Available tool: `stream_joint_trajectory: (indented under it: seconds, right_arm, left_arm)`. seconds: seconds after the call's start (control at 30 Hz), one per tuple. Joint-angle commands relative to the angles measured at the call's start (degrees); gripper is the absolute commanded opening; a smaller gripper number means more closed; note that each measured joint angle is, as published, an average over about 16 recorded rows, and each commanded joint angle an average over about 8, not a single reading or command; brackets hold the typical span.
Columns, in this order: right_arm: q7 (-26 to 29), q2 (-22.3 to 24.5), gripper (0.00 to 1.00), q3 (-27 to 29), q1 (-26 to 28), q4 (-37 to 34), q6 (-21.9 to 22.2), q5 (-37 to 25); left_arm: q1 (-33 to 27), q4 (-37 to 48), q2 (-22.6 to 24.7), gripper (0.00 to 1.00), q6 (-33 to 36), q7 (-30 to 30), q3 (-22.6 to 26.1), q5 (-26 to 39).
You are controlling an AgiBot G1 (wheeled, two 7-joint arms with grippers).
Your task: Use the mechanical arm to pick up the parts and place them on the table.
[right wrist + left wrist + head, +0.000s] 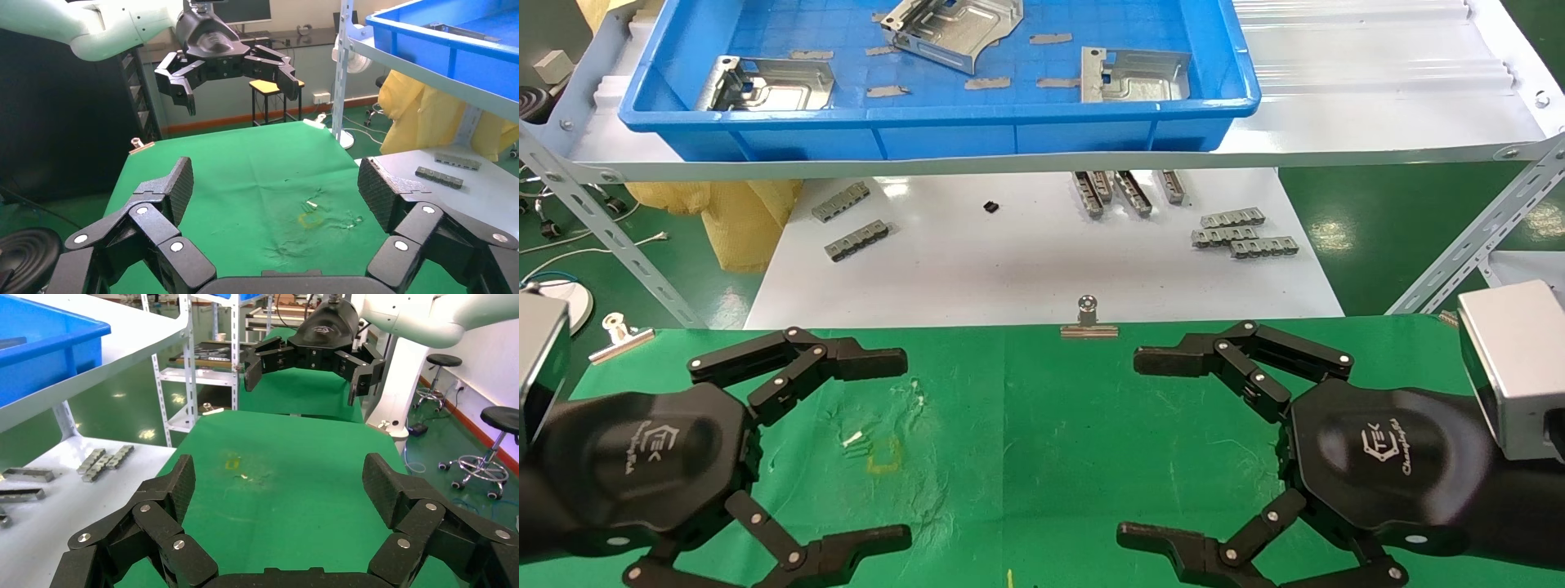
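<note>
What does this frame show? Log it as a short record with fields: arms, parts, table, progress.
left gripper: open, above the table's left side, holding nothing
right gripper: open, above the table's right side, holding nothing
parts: three, all in the blue tray: left, middle, right
table: green cloth, no part on it
white tabletop: small grey bars
progress: no part picked yet

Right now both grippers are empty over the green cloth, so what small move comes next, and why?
Probably close the right gripper where it is, over the green cloth. All three silver parts lie in the blue tray on the shelf, and the nearest one is on the robot's right. The green cloth holds no part, and both sets of jaws are open. The left gripper can wait.
</note>
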Motion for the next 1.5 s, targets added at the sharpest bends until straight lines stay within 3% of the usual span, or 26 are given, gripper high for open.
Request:
stream_joint_trajectory:
  seconds: [0.03,1.5]
  right_arm:
    - [0.0,0.0,0.0,0.0,0.0,0.0,0.0,0.0]
    - [0.0,0.0,0.0,0.0,0.0,0.0,0.0,0.0]
  left_arm:
    - [0.0,0.0,0.0,1.0,0.0,0.0,0.0,0.0]
    - [0.0,0.0,0.0,1.0,0.0,0.0,0.0,0.0]
